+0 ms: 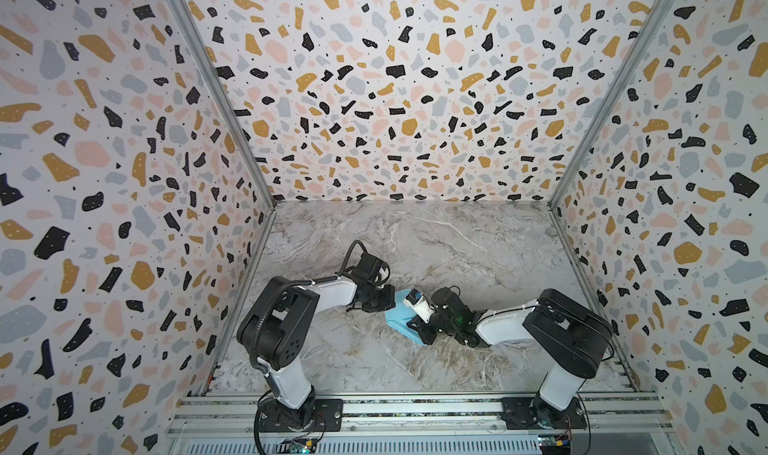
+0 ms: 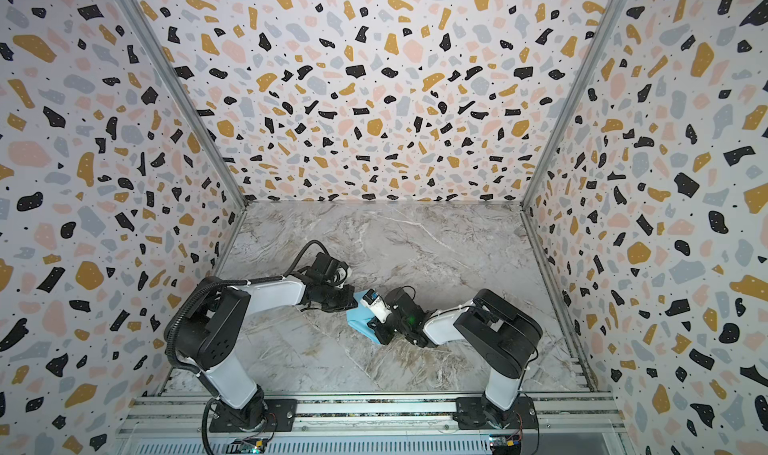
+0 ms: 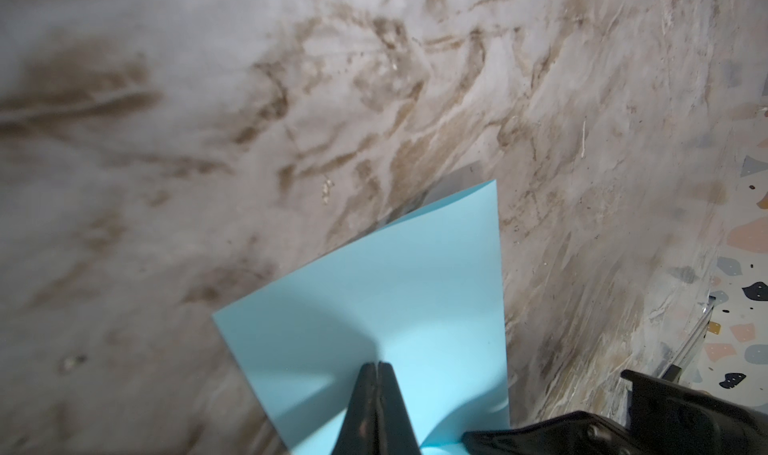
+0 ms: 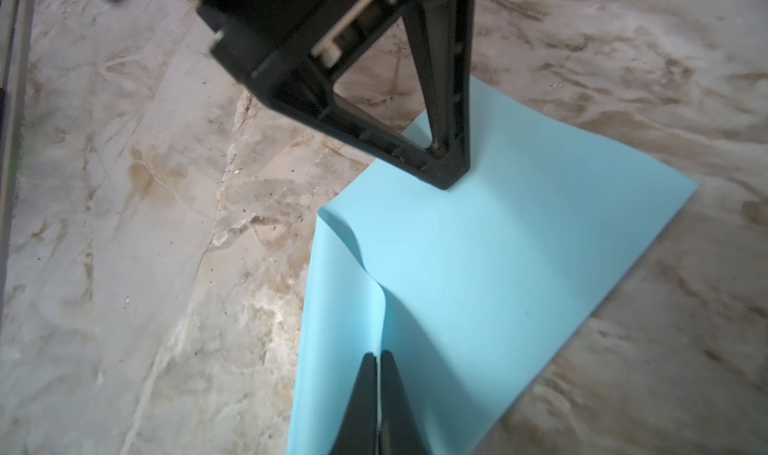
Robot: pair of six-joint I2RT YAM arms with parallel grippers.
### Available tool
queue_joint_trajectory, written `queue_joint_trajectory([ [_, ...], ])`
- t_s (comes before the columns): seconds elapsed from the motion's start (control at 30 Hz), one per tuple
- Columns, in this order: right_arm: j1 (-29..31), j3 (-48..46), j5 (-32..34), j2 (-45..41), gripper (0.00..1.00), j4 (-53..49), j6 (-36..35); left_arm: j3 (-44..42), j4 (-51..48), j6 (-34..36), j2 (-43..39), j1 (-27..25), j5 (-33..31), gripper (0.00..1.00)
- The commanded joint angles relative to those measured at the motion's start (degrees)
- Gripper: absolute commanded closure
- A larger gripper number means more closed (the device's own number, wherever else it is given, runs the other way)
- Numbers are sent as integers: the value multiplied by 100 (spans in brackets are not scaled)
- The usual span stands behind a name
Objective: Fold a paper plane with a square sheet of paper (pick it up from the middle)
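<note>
Your sheet of paper [image 1: 398,321] lies between the two arms with one side lifted and folded over, on the middle of the counter [image 1: 457,245] and nearer its front edge than its back. The left gripper [image 3: 377,365] is shut, its tips pressed down on top of the sheet, inside its edges. The right gripper [image 4: 379,355] is pinched shut on the edge of the folded-over flap. In the right wrist view you can see the left gripper's tip [image 4: 446,178] resting on top of the sheet [image 4: 498,266].

Between the two grippers the paper lies flat, with the flap curled over it towards the right gripper.

By my reading you are very early. The pickup along the middle is done and the centre line is only roughed in as a bend, not a pressed crease. The nose folds, both wings and every sharp crease remain to be made.
</note>
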Motion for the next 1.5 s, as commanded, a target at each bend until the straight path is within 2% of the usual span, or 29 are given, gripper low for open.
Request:
queue_joint_trajectory([
  [0.0, -23, 156, -179, 120, 93, -335, -112, -36, -154, 103, 146, -16, -19, 98],
  [0.37, -23, 148, -606, 76, 93, -435, -130, -23, -20, -28, 52, -16, 48, 97],
  [1.07, -59, 238, -419, 190, 93, -513, 19, -37, 39, -132, -113, -16, 19, 97],
  [1.47, -159, 260, -572, -134, 93, -536, 125, -98, -73, 11, 51, -16, -134, 99],
])
